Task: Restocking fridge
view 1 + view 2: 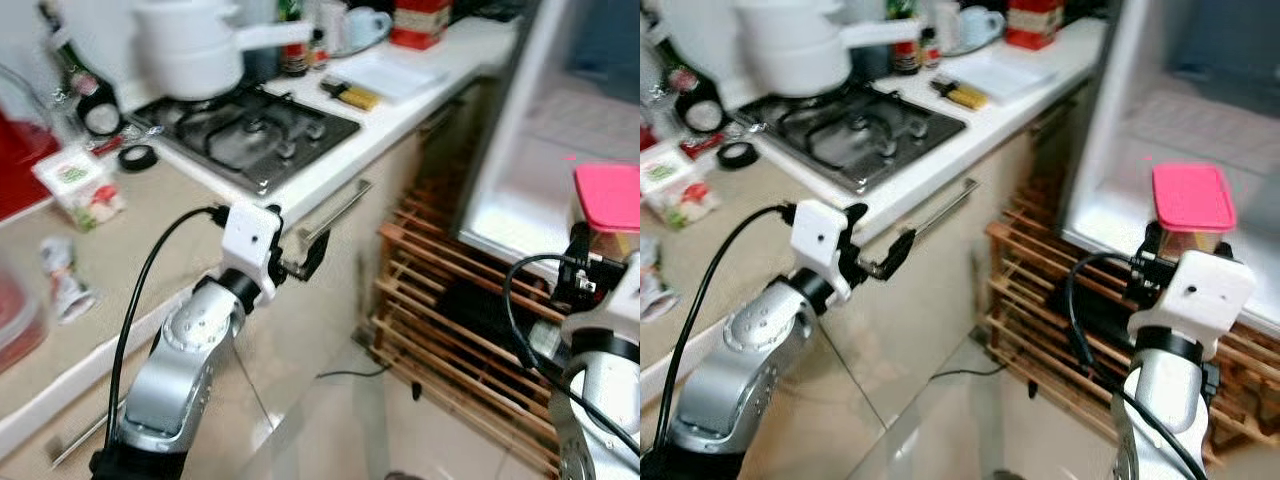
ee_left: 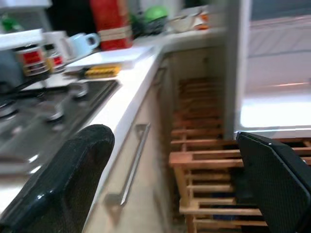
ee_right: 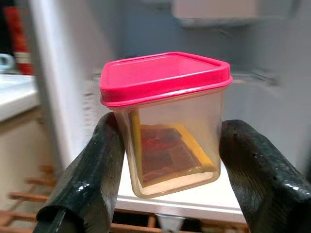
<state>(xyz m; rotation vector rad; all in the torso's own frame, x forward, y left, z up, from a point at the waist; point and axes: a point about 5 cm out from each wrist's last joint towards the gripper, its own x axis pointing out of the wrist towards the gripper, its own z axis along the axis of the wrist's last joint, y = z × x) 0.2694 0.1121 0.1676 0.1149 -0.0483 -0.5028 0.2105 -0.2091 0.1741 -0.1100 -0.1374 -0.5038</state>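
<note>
White countertop [image 1: 330, 165] runs across the upper left, open fridge [image 1: 1160, 150] at upper right. Right gripper [image 3: 167, 160] clamps the pink-lidded container [image 3: 167, 121] before it; left gripper [image 2: 170, 184] gapes wide by the cabinet.

I am in a home kitchen. On my left there is a gas hob [image 1: 250, 132] built into a white surface [image 1: 395, 112], and a white saucepan [image 1: 195, 45] stands on it. Behind it I see bottles [image 1: 292, 40], a light blue mug [image 1: 366, 24] and a red tin [image 1: 419, 22]. Under the surface are cream cupboard doors with a metal handle [image 1: 335, 212]. On my right, an open fridge [image 1: 1200, 130] stands above a wooden rack [image 1: 450, 330].
</note>
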